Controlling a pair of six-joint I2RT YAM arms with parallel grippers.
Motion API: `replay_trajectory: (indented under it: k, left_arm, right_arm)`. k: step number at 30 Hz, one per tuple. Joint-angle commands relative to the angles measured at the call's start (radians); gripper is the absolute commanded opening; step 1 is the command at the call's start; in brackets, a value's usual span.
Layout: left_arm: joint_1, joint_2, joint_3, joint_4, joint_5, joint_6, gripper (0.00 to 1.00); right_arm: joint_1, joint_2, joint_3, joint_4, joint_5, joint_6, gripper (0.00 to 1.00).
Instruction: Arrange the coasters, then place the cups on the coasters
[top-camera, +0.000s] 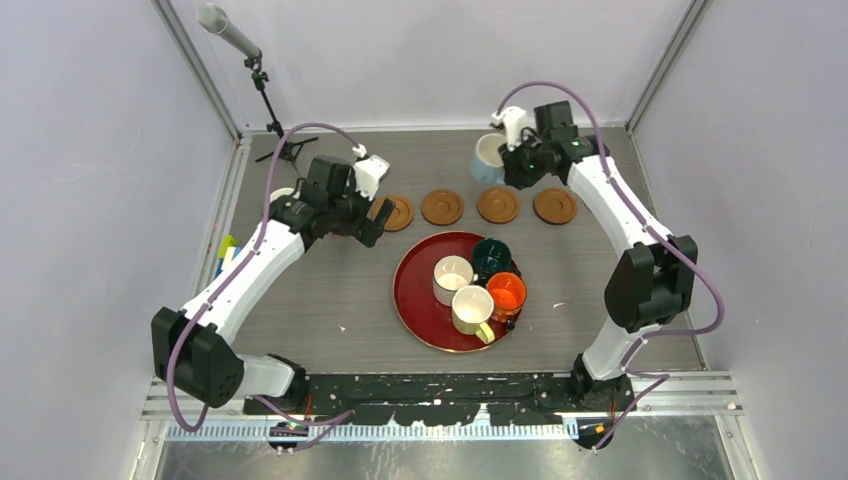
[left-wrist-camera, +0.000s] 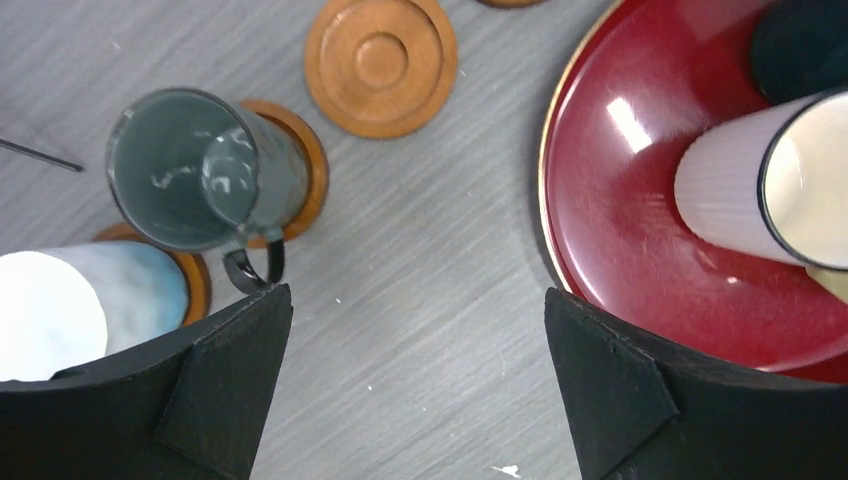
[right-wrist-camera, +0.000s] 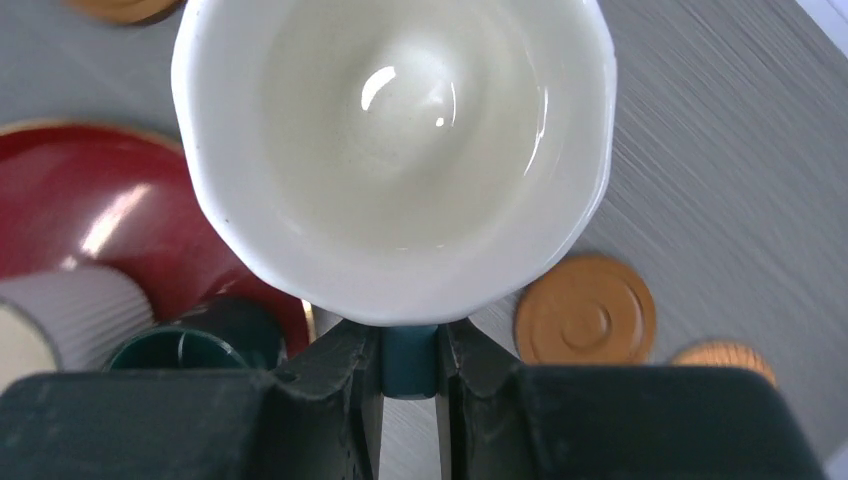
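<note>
My right gripper (top-camera: 507, 162) (right-wrist-camera: 408, 345) is shut on the blue handle of a light blue cup (top-camera: 487, 158) with a white inside (right-wrist-camera: 395, 150), held up behind the row of coasters. Empty brown coasters (top-camera: 441, 207) (top-camera: 497, 205) (top-camera: 554, 206) lie in a line. My left gripper (top-camera: 365, 225) (left-wrist-camera: 415, 300) is open over bare table, empty. Beside it a grey-green cup (left-wrist-camera: 200, 170) and a white cup (left-wrist-camera: 60, 310) each stand on a coaster, next to an empty coaster (left-wrist-camera: 380, 65).
The dark red round tray (top-camera: 415, 300) (left-wrist-camera: 640, 200) holds a cream cup (top-camera: 452, 275), a dark teal cup (top-camera: 491, 255), an orange cup (top-camera: 506, 292) and a pale yellow cup (top-camera: 472, 308). A microphone stand (top-camera: 265, 95) stands at the back left. Walls enclose the table.
</note>
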Motion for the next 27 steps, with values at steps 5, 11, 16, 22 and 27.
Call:
replay_trajectory:
  k: [5, 11, 16, 22, 27]
  left_arm:
    - [0.011, 0.044, 0.095, 0.084, -0.023, -0.012, 1.00]
    - [0.012, 0.061, 0.114, 0.081, -0.030, -0.006, 1.00]
    - [0.020, 0.055, 0.108, 0.092, -0.039, -0.016, 1.00]
    - [0.024, 0.033, 0.084, 0.089, -0.036, -0.015, 1.00]
    - [0.029, 0.029, 0.079, 0.083, -0.035, -0.014, 1.00]
  right_arm:
    - [-0.148, -0.174, -0.045, 0.171, 0.461, 0.443, 0.01]
    - [-0.280, -0.188, -0.085, 0.142, 0.512, 0.571, 0.01]
    - [-0.374, -0.159, -0.085, 0.126, 0.499, 0.582, 0.01]
    - [-0.452, -0.095, -0.073, 0.126, 0.465, 0.592, 0.00]
    - [-0.479, -0.031, -0.059, 0.140, 0.452, 0.569, 0.00]
